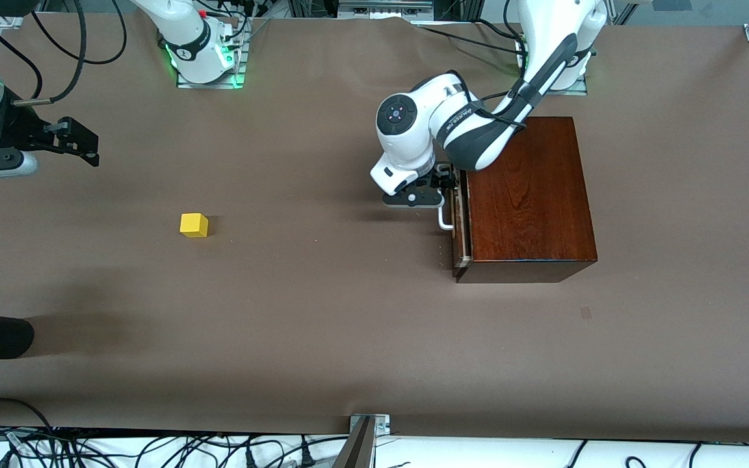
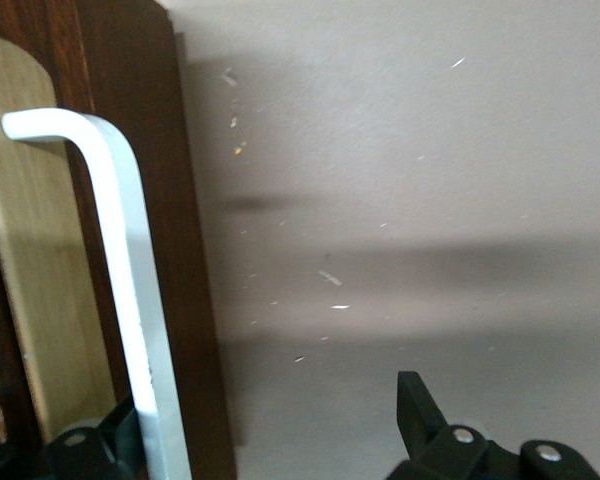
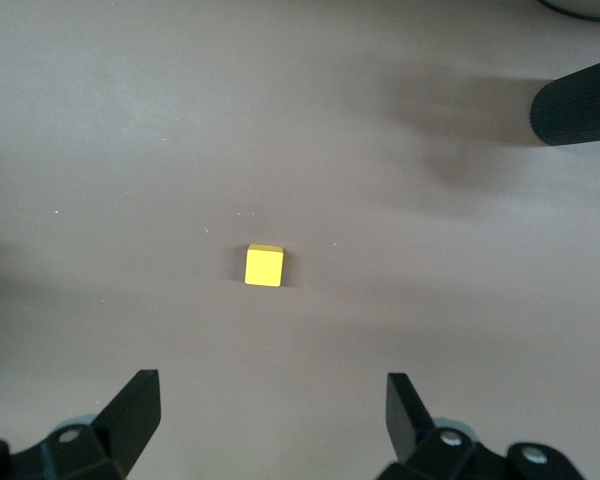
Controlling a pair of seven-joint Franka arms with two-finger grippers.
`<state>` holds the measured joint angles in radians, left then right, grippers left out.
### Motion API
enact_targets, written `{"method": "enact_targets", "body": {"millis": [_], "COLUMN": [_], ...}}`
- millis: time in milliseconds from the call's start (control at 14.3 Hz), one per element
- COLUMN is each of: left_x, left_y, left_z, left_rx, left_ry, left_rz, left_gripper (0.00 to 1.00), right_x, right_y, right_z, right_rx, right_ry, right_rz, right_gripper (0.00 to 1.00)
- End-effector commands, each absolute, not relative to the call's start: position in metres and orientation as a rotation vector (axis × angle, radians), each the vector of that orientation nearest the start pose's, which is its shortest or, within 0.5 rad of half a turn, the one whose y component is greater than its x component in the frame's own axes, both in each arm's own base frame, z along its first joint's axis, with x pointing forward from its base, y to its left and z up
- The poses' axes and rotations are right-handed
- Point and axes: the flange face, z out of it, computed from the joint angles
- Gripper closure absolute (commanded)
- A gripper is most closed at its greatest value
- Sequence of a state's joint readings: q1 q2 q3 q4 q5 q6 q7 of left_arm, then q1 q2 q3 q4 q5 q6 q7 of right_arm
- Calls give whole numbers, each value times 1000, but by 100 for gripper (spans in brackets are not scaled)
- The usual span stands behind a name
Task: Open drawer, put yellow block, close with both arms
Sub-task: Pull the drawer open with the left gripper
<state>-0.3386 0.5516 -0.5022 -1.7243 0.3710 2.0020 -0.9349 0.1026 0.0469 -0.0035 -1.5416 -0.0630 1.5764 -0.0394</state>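
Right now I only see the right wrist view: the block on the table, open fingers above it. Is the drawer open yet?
Observer: No. The front view shows the drawer at most a crack out of the box, which leaves no room for the block.
Operator: Where is the left gripper?
Observer: The left gripper is at the drawer's handle. Its fingers are open, one on each side of the bar.
Operator: How do the box and block sit on the table?
Observer: The box stands toward the left arm's end and the block toward the right arm's end, with bare table between them.
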Motion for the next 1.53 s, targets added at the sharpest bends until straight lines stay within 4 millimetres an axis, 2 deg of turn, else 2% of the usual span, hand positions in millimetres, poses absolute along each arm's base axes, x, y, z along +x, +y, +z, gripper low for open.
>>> {"method": "enact_targets", "body": {"millis": [0,209,418,557,697,836,1185,1324,1463], "left_x": [460,456,456,451,452,454,454,460,458], "left_y": [-477,-504,-512,-518,-532,-533,-534,-532,-531], "left_z": [280,284,283,274,282,286,294,315,323], "left_rx": [-3050,-3084,-3094,-3091,-3111,-3119,-3122,-3115,-3098], "left_ry": [99,80,88,103,112,105,99,83,83], "left_rz": [37,4,5,24,7,1,-5,-20,-13], "left_gripper": [0,0,0,0,0,0,0,0,0], "right_x": [572,572,573,575,577,580,581,581,581], "right_y": [47,44,43,43,46,47,49,46,49], "right_z": [613,613,609,605,604,592,590,589,590], "right_rx": [-3206,-3195,-3192,-3191,-3147,-3136,-3141,-3144,-3142], "right_ry": [-203,-185,-177,-177,-169,-193,-220,-210,-215], "right_rz": [13,17,32,42,41,87,92,96,94], "right_gripper": [0,0,0,0,0,0,0,0,0]}}
